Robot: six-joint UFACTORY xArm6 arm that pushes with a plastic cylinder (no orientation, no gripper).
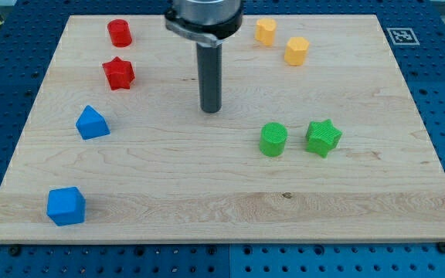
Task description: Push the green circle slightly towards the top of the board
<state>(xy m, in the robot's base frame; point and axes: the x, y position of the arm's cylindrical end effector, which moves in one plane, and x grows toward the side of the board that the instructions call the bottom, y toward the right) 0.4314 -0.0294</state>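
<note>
The green circle is a short green cylinder right of the board's middle. A green star stands just to its right, a small gap between them. My tip is the lower end of the dark rod near the board's middle. It stands up and to the left of the green circle, well apart from it and touching no block.
A red cylinder and a red star are at the top left. Two yellow blocks are at the top right. A blue house-shaped block and a blue cube are at the left. The wooden board lies on a blue pegboard.
</note>
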